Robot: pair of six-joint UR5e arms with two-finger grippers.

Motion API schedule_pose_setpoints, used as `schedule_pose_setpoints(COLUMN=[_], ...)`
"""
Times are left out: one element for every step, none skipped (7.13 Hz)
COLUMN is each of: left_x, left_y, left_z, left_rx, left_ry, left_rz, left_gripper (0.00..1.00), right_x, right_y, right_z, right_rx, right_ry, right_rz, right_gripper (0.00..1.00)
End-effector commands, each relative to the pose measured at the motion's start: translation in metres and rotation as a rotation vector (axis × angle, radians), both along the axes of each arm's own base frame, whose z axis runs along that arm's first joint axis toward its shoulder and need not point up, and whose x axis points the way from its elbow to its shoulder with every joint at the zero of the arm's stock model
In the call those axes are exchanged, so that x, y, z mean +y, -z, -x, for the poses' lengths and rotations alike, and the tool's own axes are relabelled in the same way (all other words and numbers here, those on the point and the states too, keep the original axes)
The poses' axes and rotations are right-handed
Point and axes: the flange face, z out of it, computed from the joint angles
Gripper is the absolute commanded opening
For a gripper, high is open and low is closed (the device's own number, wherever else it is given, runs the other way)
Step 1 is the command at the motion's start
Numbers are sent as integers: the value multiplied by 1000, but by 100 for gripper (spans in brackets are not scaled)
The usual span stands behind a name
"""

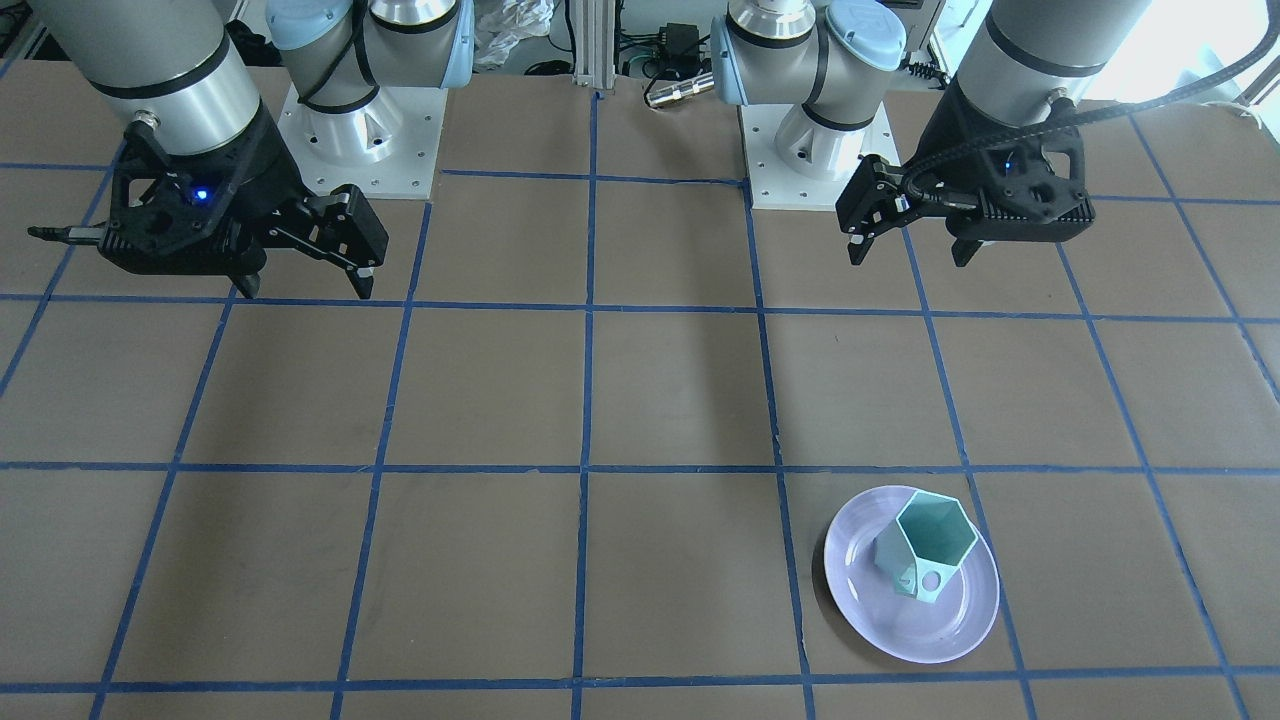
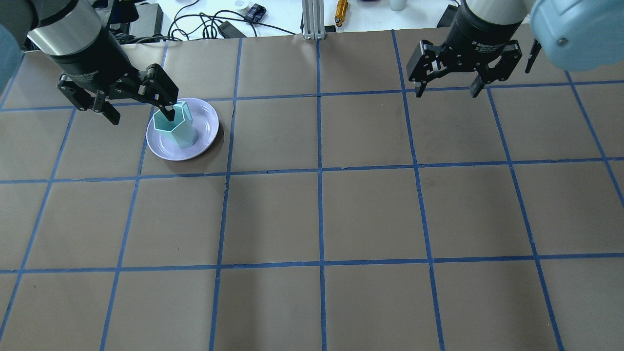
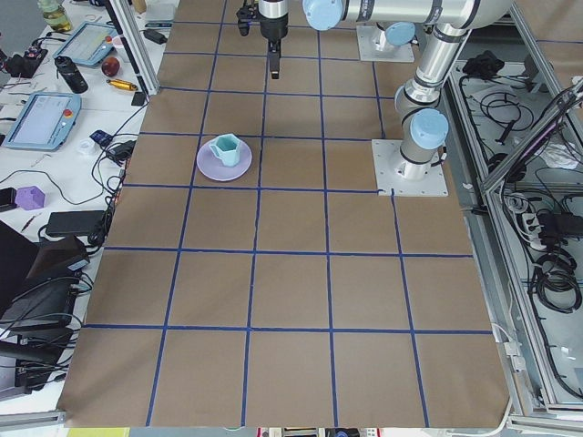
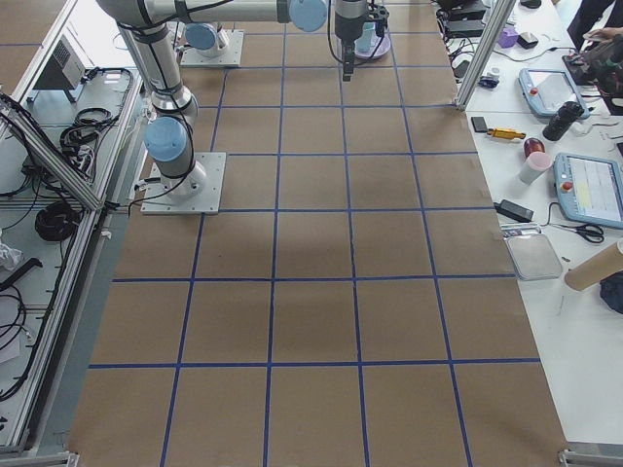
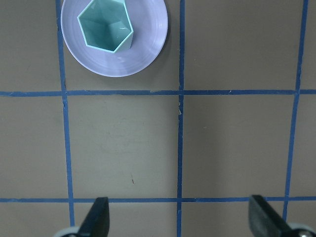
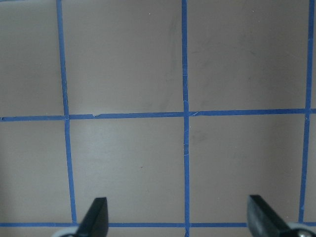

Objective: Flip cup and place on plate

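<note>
The mint-green cup (image 1: 925, 550) stands upright, opening up, on the lavender plate (image 1: 880, 610), with its handle turned away from the robot. Both also show in the overhead view, the cup (image 2: 178, 131) on the plate (image 2: 204, 124), and in the left wrist view, the cup (image 5: 106, 24) on the plate (image 5: 143, 54). My left gripper (image 1: 910, 257) is open and empty, raised well above the table on the robot's side of the plate; it also shows in the left wrist view (image 5: 180, 219). My right gripper (image 1: 305, 290) is open and empty, raised over the other half of the table.
The table is brown with a blue tape grid. The two arm bases (image 1: 360, 140) stand at the robot's edge. Cables and small tools (image 2: 229, 27) lie beyond the far table edge. The right wrist view shows only bare grid under the right gripper (image 6: 177, 219).
</note>
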Motion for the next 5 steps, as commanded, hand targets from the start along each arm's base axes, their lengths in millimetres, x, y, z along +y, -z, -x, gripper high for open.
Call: schedule_pose_setpoints(left_x=[0,0,0,0,-1], left_y=[0,0,-2,-4,-3], left_z=[0,0,0,0,-1], left_rx=[0,0,0,0,0], left_ry=[0,0,0,0,-2], left_rz=[-2,0,3,6,6], left_gripper=[100,100,100,100,100], right_x=[0,0,0,0,0], right_y=[0,0,0,0,0], right_z=[0,0,0,0,0], right_rx=[0,0,0,0,0], right_ry=[0,0,0,0,0], right_rz=[0,0,0,0,1], right_gripper=[100,100,100,100,100])
